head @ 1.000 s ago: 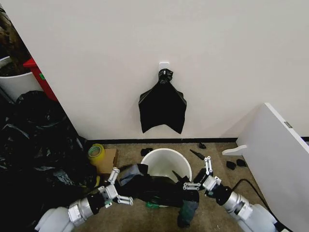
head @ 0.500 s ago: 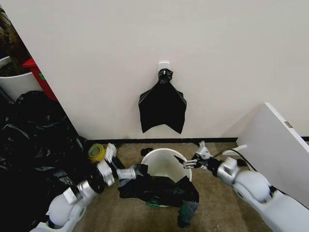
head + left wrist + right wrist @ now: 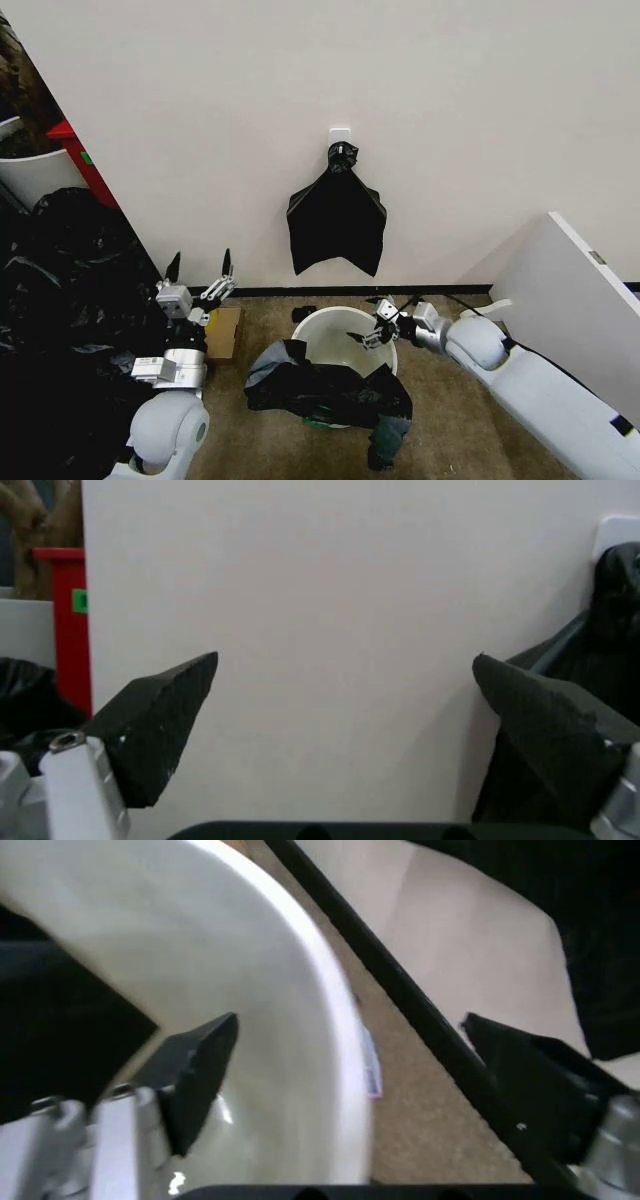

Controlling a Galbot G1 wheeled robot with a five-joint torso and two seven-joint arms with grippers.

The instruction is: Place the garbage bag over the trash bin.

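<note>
Since the earlier frames you've lifted the left gripper off the thin, crinkly black garbage bag, jaws spread at left of centre, leaving it draped over the near rim of the round cream-white trash bin, lower centre, while the right gripper, spread, straddles the far rim, probably to reposition.

Trash bin: the near rim and the lower body sit behind the garbage bag; the right wrist view shows the wall blurred.
Garbage bag: crumpled in a heap, so its mouth cannot be made out.
Sack heap: runs off the head view's left and bottom edges.
Hanging black bundle: cut by the left wrist view's edge, with a fingertip across it.
White panel: clipped at the right edge.
</note>
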